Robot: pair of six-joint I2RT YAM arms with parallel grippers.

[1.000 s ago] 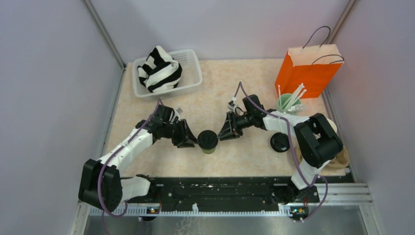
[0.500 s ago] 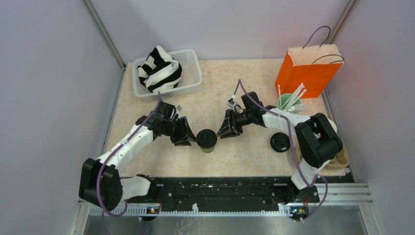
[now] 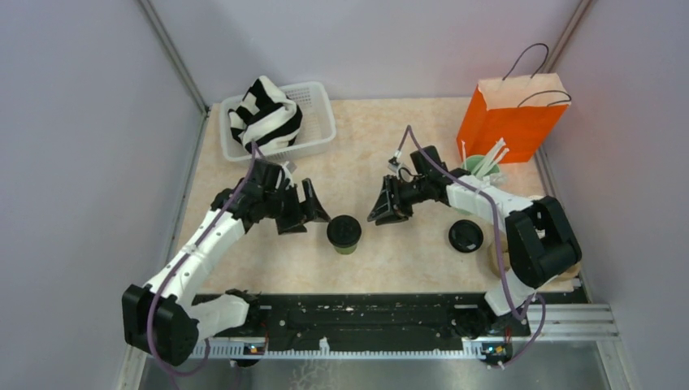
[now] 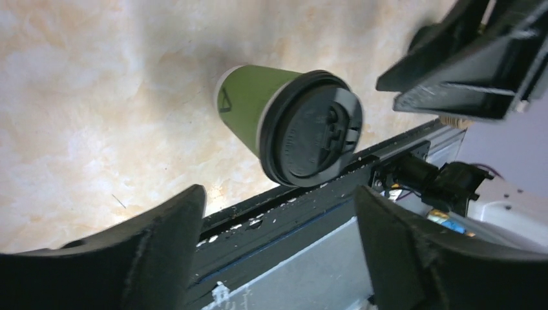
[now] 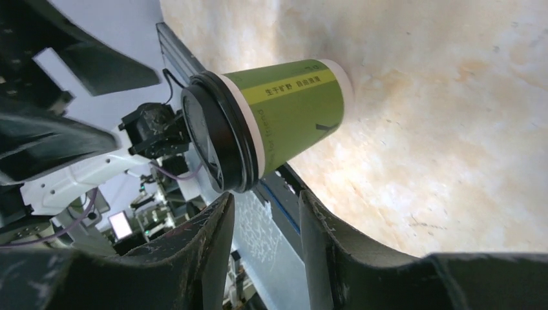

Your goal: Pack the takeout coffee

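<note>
One takeout coffee cup (image 3: 344, 234), green with a black lid, stands upright at the table's middle front. In the left wrist view the same cup (image 4: 249, 113) lies beyond my fingertips, touching neither. My left gripper (image 3: 315, 219) is just left of it, jaws spread wide and empty (image 4: 279, 194). My right gripper (image 3: 380, 218) sits a short way right of the cup, its fingers a narrow gap apart with nothing between them (image 5: 265, 197). The right wrist view shows the cup (image 5: 291, 110) ahead of the tips. A loose black lid (image 3: 465, 236) lies flat further right.
An orange paper bag (image 3: 512, 114) stands at the back right, with a pale mint tumbler of white straws (image 3: 479, 171) in front of it. A white basket (image 3: 317, 122) holding striped cloth sits back left. A tan object (image 3: 569, 264) is partly hidden behind the right arm.
My left gripper opened wide and rose. My right gripper backed off to the right. The cup stayed put.
</note>
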